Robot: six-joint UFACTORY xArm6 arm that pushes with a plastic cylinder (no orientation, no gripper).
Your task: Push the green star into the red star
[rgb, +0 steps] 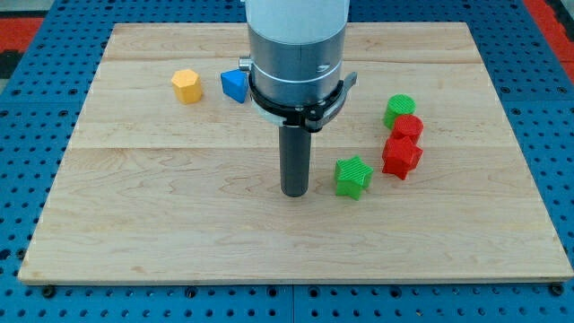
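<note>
The green star (353, 176) lies on the wooden board, right of centre. The red star (402, 156) lies just to its upper right, with a small gap between them. My tip (294, 191) rests on the board to the left of the green star, a short gap away and not touching it. The rod rises from the tip into the wide grey arm body at the view's top.
A red cylinder-like block (408, 127) sits directly above the red star, and a green round block (399, 109) sits above that. A yellow block (186, 86) and a blue block (235, 84) lie at the upper left. The board's edge (296, 280) runs along the bottom.
</note>
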